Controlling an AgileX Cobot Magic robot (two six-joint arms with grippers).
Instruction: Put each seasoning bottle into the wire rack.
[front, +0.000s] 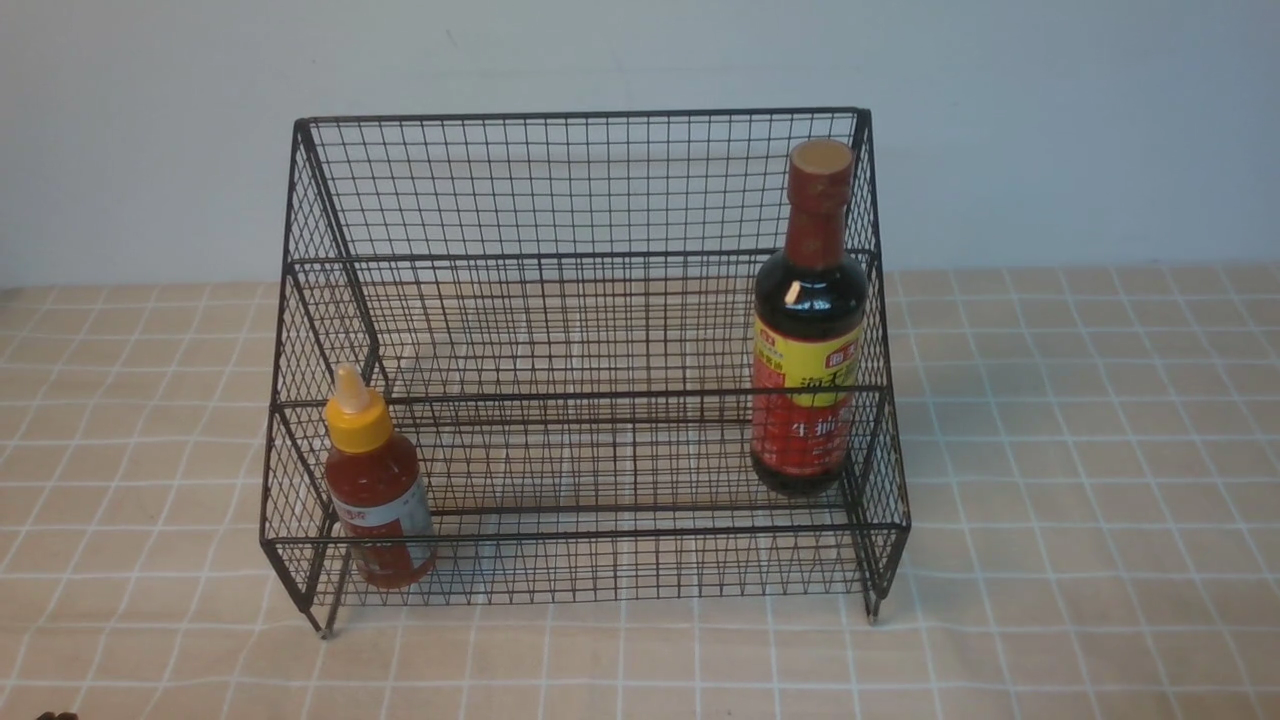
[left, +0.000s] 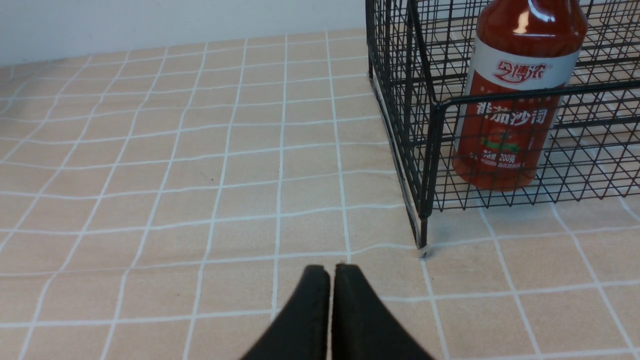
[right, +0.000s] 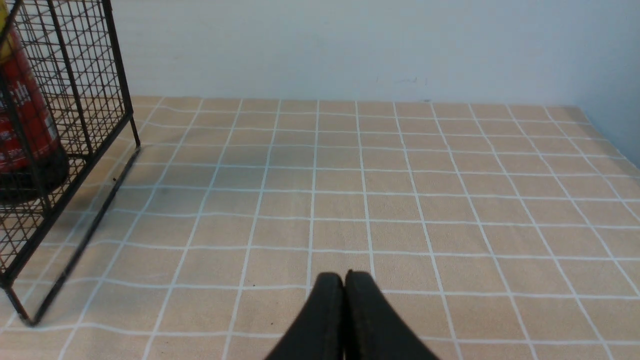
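The black wire rack stands on the checked cloth in the middle of the front view. A small red sauce bottle with a yellow nozzle cap stands upright in its lower tier at the left end, also seen as the red bottle behind the rack's corner. The tall dark soy-sauce bottle stands upright at the rack's right end; its base shows through the mesh. My left gripper is shut and empty above the cloth, short of the rack's foot. My right gripper is shut and empty, off to the rack's right.
A beige tablecloth with white grid lines covers the table up to a pale wall behind the rack. The cloth's far right edge shows in the right wrist view. Only a tiny dark tip of my left arm appears in the front view, at the bottom left edge.
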